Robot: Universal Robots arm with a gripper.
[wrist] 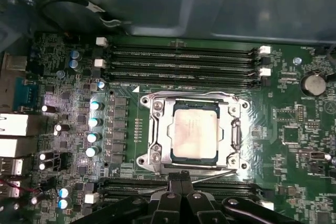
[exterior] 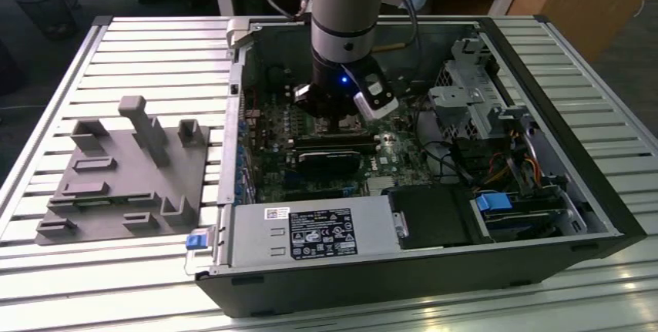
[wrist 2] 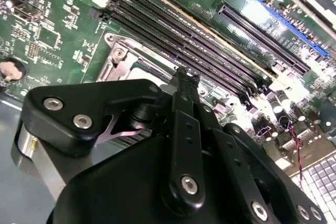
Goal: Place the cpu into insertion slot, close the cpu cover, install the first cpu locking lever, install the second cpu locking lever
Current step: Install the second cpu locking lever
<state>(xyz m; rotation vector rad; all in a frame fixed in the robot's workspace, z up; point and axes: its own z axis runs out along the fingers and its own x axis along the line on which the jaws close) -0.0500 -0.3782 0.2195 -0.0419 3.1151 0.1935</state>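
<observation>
In the first wrist view the cpu (wrist: 194, 132) is seen seated in the insertion slot (wrist: 157, 129), its dull silver face showing through the window of the cpu cover (wrist: 229, 129), which is lowered flat over it. The socket is set near the middle of the green motherboard (wrist: 294, 129), between two banks of long black memory slots (wrist: 181, 59). A thin metal locking lever (wrist: 210, 176) is seen slanting along the socket edge closest to the gripper, and it is not clear whether it is latched.

The gripper (wrist: 180, 182) is held just above that same edge of the socket, its black fingertips drawn together at the lever. In the second wrist view the fingers (wrist 2: 184, 98) are seen pressed against each other with no visible gap, their tips down at the metal frame of the socket; whether something thin is pinched between them cannot be told.

In the exterior view the arm (exterior: 350, 8) is lowered straight into the open computer case (exterior: 411, 278), which is laid on its side on a slatted metal table (exterior: 134, 55). A grey fixture block (exterior: 129, 170) is placed on the table toward the exterior view's left, well apart from the case. A power supply (exterior: 308, 232) is mounted along the near edge of the case.
</observation>
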